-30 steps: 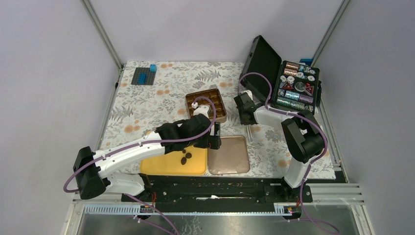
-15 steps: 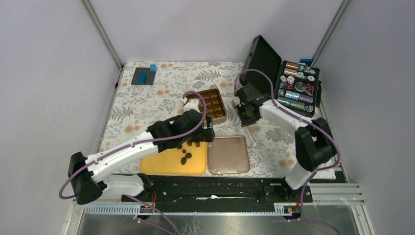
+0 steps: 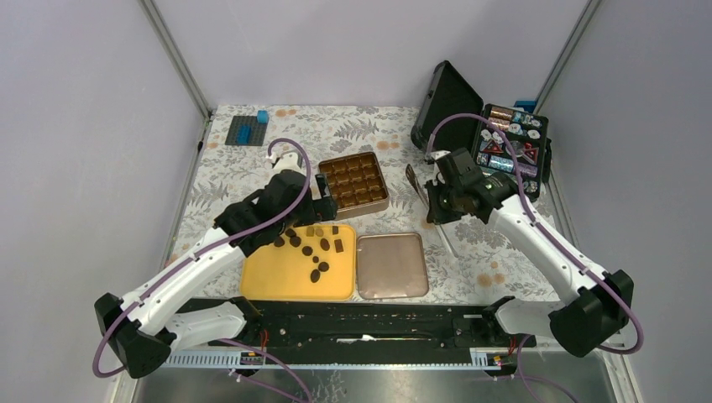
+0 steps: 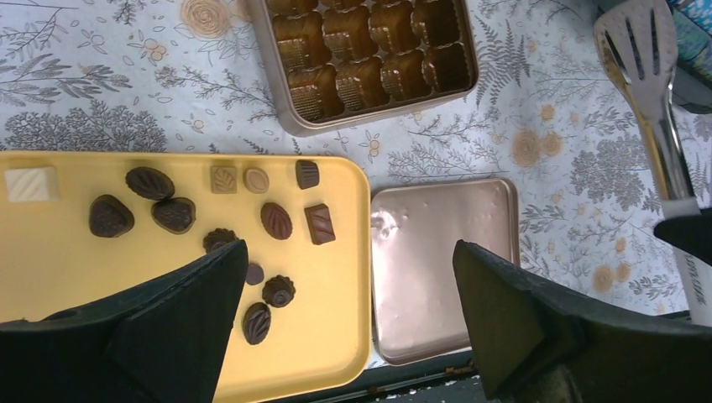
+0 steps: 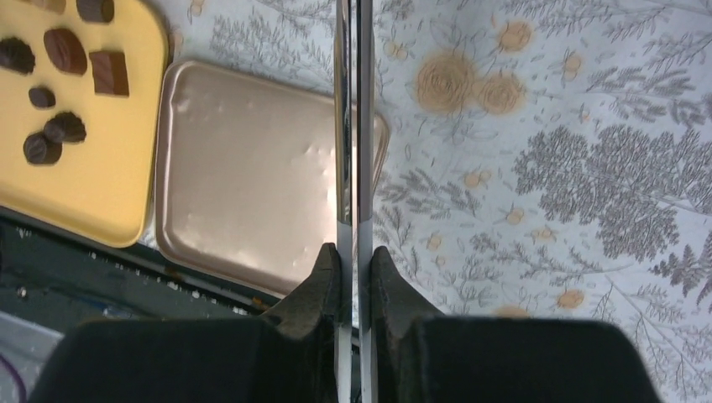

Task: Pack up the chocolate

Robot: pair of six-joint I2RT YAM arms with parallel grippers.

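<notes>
The chocolate [image 3: 311, 248] lies as several dark oval and round pieces, with tan squares, on a yellow tray [image 3: 277, 285]. In the left wrist view the chocolate [image 4: 276, 220] lies below an empty brown compartment box [image 4: 369, 59]. My left gripper [image 4: 348, 252] is open and empty above the tray's right edge. In the top view it [image 3: 329, 210] sits between tray and box [image 3: 353, 180]. My right gripper [image 5: 353, 252] is shut on metal tongs [image 5: 353, 126], held right of the box in the top view [image 3: 435, 204].
A copper-coloured lid [image 3: 391, 265] lies right of the yellow tray [image 5: 101, 151], also seen in the right wrist view [image 5: 252, 185]. An open black case [image 3: 508, 147] of colourful items stands at the back right. A dark block [image 3: 248, 130] sits at the back left.
My left arm has pulled back up and left off the tray, uncovering the chocolate. My right arm has risen, carrying the tongs.
</notes>
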